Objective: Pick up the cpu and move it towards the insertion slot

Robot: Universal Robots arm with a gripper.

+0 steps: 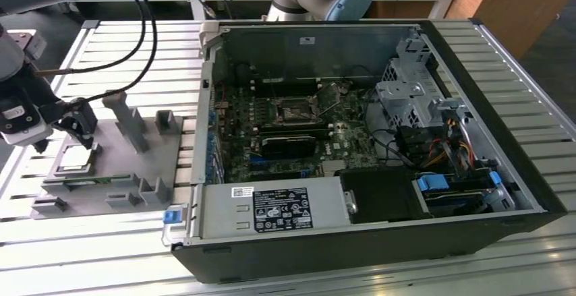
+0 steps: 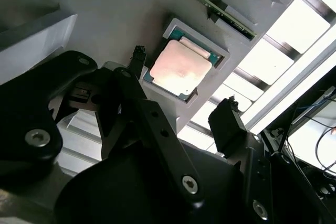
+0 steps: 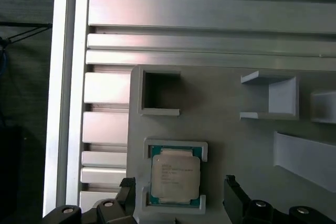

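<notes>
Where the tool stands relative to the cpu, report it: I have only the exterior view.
Observer: In both wrist views the tool is open, with one finger on each side of the cpu.
Operator: Confirm contact or none.
Observer: No contact shows. In the first wrist view a gap separates each finger from the cpu.
Operator: Describe how it is seated.
Observer: It lies flat, pale metal top up, inside a square pocket of the grey fixture.
</notes>
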